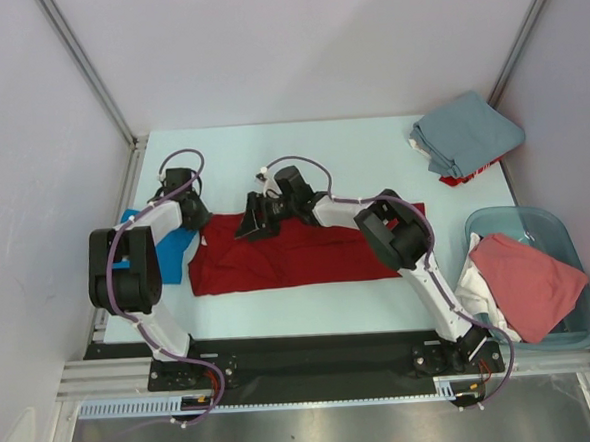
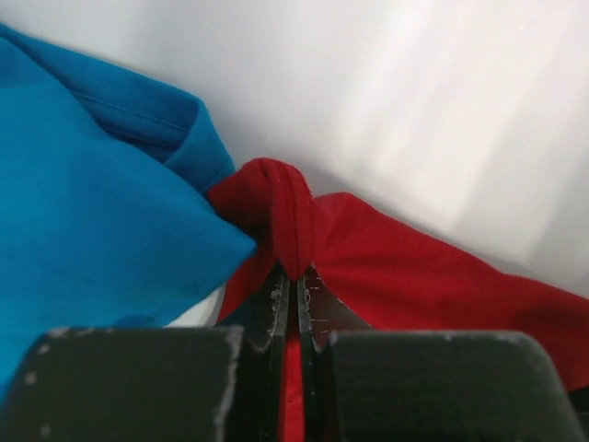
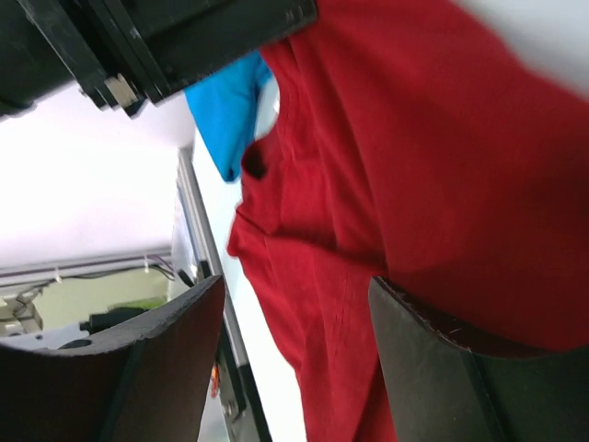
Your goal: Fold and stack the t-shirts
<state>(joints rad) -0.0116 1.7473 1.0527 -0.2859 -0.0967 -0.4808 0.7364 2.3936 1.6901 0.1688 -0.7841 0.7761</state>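
A deep red t-shirt (image 1: 307, 252) lies spread flat across the middle of the table. A bright blue t-shirt (image 1: 173, 250) lies at its left end. My left gripper (image 1: 193, 213) is at the red shirt's far left corner. In the left wrist view it (image 2: 296, 276) is shut on a pinched fold of the red shirt (image 2: 414, 276), beside the blue shirt (image 2: 92, 230). My right gripper (image 1: 256, 223) hovers over the red shirt's far edge. In the right wrist view it (image 3: 294, 322) is open, with the red shirt (image 3: 423, 166) spanning the gap between its fingers (image 3: 138, 359).
A folded grey-blue shirt (image 1: 467, 133) tops a small pile at the back right corner. A clear blue bin (image 1: 568, 232) at the right edge holds a salmon-pink shirt (image 1: 527, 279) and white cloth (image 1: 471, 288). Walls stand close on both sides.
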